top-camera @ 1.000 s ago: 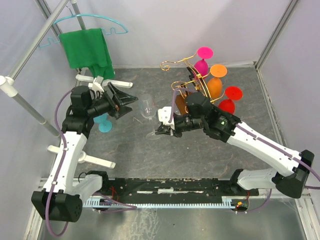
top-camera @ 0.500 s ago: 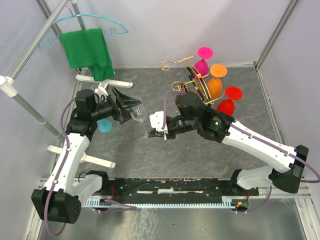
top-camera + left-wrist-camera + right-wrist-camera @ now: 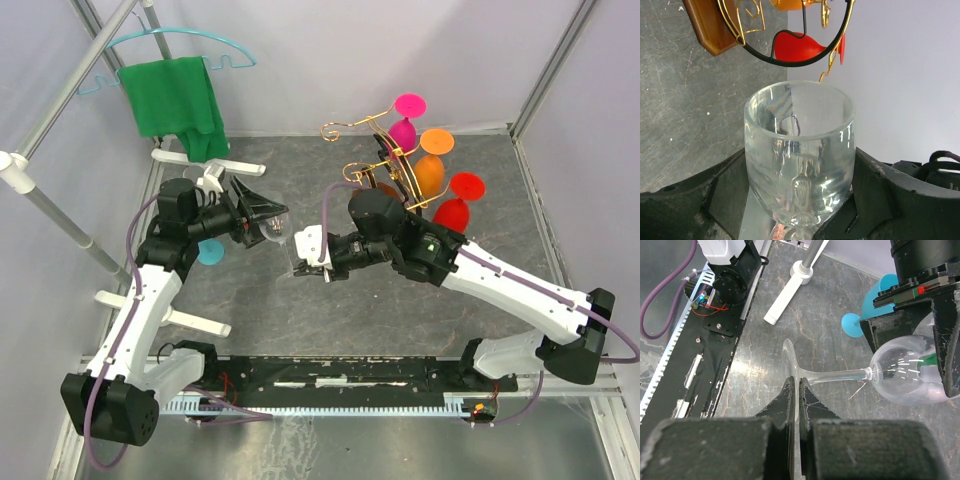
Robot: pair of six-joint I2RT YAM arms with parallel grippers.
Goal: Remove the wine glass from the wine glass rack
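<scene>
A clear wine glass lies nearly level in the air, off the wine glass rack. My right gripper is shut on the rim of its foot, and the stem points toward the left arm. My left gripper is open, with the bowl between its two fingers; I cannot tell whether they touch the glass. The bowl also shows in the right wrist view. The rack's gold wire and wooden base stand behind it, still holding pink, orange and red glasses.
A blue glass sits on the table under the left arm. A turquoise hanger with a green cloth hangs at the back left on a white-footed pole stand. The black base rail runs along the near edge.
My right gripper carried the glass left and tipped it toward level. My left gripper came in to meet it, and the bowl now sits between its fingers.
</scene>
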